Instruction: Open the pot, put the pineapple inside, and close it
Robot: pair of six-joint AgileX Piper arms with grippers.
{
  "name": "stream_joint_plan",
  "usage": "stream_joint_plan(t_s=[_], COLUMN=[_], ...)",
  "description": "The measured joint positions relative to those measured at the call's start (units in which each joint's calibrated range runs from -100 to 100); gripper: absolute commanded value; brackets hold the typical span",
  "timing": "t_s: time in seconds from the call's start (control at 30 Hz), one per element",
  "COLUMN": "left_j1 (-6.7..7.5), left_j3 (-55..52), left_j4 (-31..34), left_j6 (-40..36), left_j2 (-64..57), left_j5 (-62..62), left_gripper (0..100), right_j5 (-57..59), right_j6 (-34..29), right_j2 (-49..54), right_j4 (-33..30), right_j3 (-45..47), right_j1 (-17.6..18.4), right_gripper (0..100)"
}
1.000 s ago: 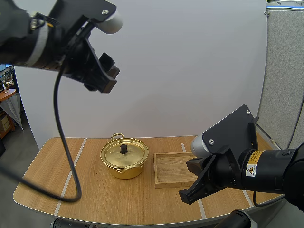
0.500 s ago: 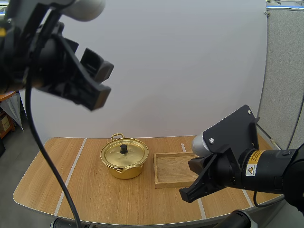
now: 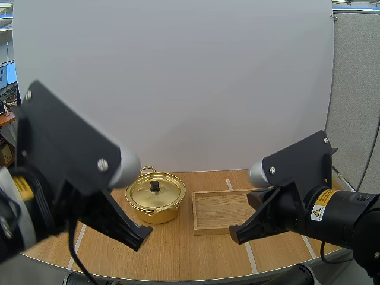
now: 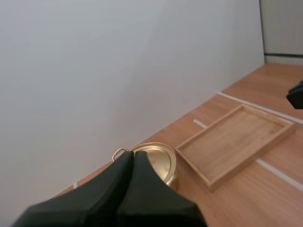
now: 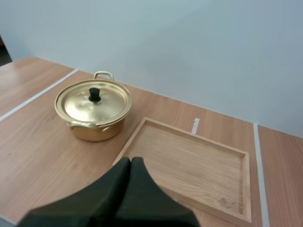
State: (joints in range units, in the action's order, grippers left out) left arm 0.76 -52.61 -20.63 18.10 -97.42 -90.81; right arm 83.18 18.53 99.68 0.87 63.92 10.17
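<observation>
Round gold metal pot (image 3: 155,212), black-knobbed lid (image 3: 163,193) on, sits beside rectangular wooden tray (image 3: 221,211); left gripper (image 4: 133,156), fingers together, has swung down from overhead; right gripper (image 5: 131,161) likewise closed; return to rest likely next

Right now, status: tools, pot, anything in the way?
Left tool shut, holding nothing. Right tool shut, holding nothing. Pot on table, lid on, untouched. Wooden tray beside pot, apart; nothing over the lid.

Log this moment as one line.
pot: lid on | tray: beside pot | left gripper: shut | right gripper: shut
</observation>
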Motion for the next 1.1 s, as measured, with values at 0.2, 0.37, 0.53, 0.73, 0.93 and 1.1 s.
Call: stream_joint_plan(t_s=[0.2, 0.37, 0.53, 0.73, 0.93, 1.1], left_j1=[0.00, 0.00, 0.00, 0.00, 0.00, 0.00], left_j3=[-6.96, -10.76, -13.46, -19.07, -32.91, -39.36], left_j4=[0.00, -0.08, -0.08, -0.12, -0.12, -0.12], left_j6=[-5.49, -8.98, -10.82, -11.45, -11.63, -11.73], left_j2=[-2.22, -2.32, -2.32, -2.45, -2.45, -2.45], left_j5=[19.76, 36.05, 48.07, 59.95, 80.60, 82.77], left_gripper=[0, 0, 0, 0, 0, 0], right_j5=[-10.99, -26.28, -42.41, -59.35, -72.98, -80.90], right_j6=[-3.09, -3.54, -3.54, -3.85, -3.85, -3.85], right_j2=[0.00, 0.00, 0.00, 0.00, 0.00, 0.00], right_j4=[0.00, 0.00, 0.00, 0.00, 0.00, 0.00], right_j3=[0.00, 0.12, 2.52, 9.44, 25.35, 35.45], right_j1=[-3.63, -5.52, -6.18, -6.31, -6.37, -7.89], right_gripper=[0, 0, 0, 0, 0, 0])
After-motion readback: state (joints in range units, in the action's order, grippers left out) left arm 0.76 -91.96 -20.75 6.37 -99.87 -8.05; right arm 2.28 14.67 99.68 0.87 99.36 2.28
